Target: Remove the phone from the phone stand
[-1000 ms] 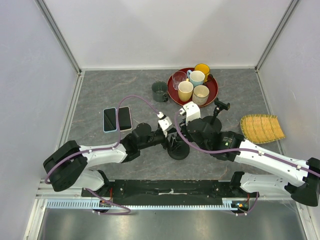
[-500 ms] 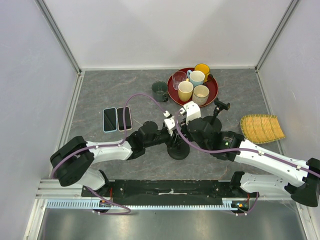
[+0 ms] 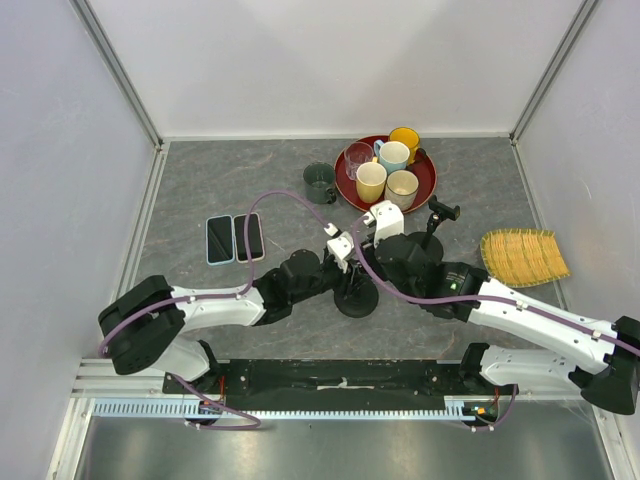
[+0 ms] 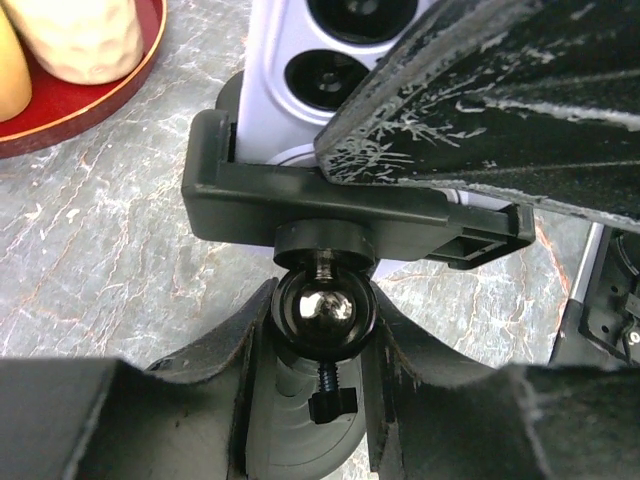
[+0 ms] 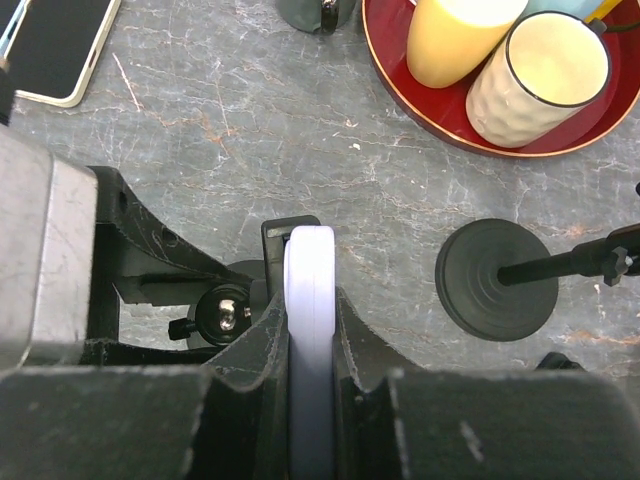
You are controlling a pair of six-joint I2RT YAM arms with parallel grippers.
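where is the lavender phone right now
In the right wrist view the lavender phone stands on edge in the phone stand at mid-table, clamped in the right gripper, nearer the arms than the red tray.

Lavender phone (image 5: 310,300), black phone stand (image 4: 340,215), grey veined table (image 3: 230,180), red tray (image 3: 429,178), yellow mug (image 3: 405,135)

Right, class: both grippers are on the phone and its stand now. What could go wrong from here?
1. The right gripper pinches the phone only by its thin edge; it could slip when lifted.
2. The clamp looks tight on the phone, so the phone stand may lift too if the left gripper slips off its ball joint.
3. The second stand sits close and could be knocked.
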